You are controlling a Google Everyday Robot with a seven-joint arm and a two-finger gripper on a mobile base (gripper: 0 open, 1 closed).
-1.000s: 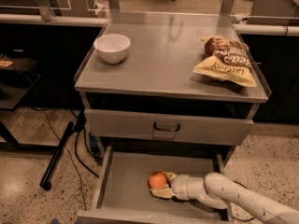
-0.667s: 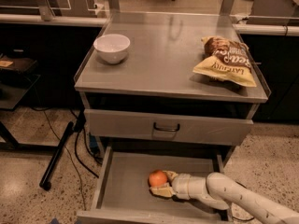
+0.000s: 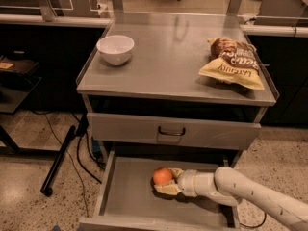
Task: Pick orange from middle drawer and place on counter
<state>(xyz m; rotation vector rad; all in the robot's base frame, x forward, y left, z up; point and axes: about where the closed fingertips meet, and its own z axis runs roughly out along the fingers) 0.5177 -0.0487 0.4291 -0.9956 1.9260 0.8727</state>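
Note:
The orange [image 3: 162,174] is in the open middle drawer [image 3: 125,196], near the middle of its grey floor. My gripper [image 3: 164,181] reaches in from the lower right and is shut on the orange, with one finger [image 3: 166,189] under its near side and the other behind it. It holds the orange slightly above the drawer floor. The counter [image 3: 168,66] is the grey steel top of the cabinet above.
A white bowl [image 3: 115,49] stands at the counter's left. A yellow and brown chip bag [image 3: 232,63] lies at its right. The top drawer [image 3: 172,130] with a black handle is closed above the open one. A black pole [image 3: 58,160] leans on the floor at left.
The gripper and the orange have risen a little from the drawer floor. Nothing else has moved.

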